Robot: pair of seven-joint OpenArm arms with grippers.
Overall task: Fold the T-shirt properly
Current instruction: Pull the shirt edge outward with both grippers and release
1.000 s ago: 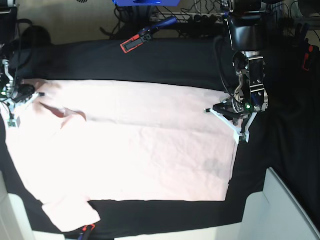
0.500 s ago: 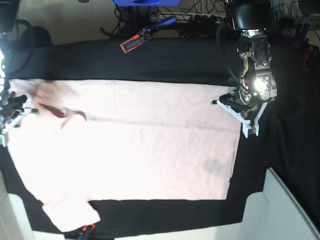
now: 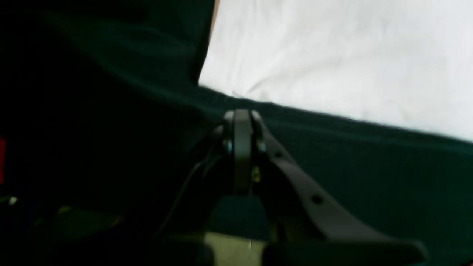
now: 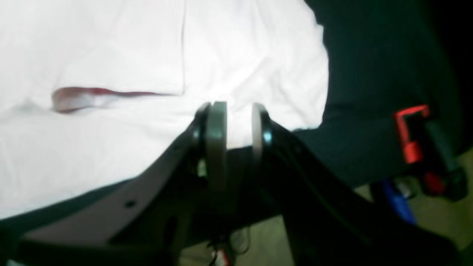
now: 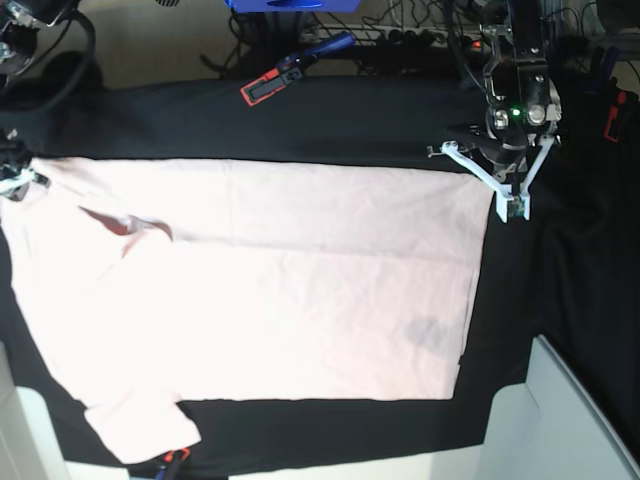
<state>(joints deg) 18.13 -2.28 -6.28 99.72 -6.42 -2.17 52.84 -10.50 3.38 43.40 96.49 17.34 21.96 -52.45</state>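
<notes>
1. Both arms have pulled away from the T-shirt (image 5: 260, 290) since a second ago: the left gripper (image 5: 478, 172) went from the shirt's side edge up toward the far corner, and the right gripper (image 5: 12, 180) slid off to the frame's edge.
2. Hard to see much of the right one from overhead, it's cut off at the picture's border. The wrist views are blurry and dark too.
3. Left gripper (image 3: 242, 114) looks closed with nothing in it, pads pressed together, hovering over the black cloth (image 3: 351, 155) just off the shirt's (image 3: 332, 55) edge.
4. Right gripper (image 4: 234, 111) has a small gap between its pads, shirt (image 4: 111, 55) fabric showing through the gap; can't tell if it's pinching any.
5. Shirt lies spread flat on the black cloth (image 5: 330, 120), pale side up, one sleeve at the near corner, a reddish fold (image 5: 125, 222) near the collar end.
6. Red-and-blue clamp (image 5: 290, 70) sits at the cloth's far edge, well apart from the shirt.
</notes>
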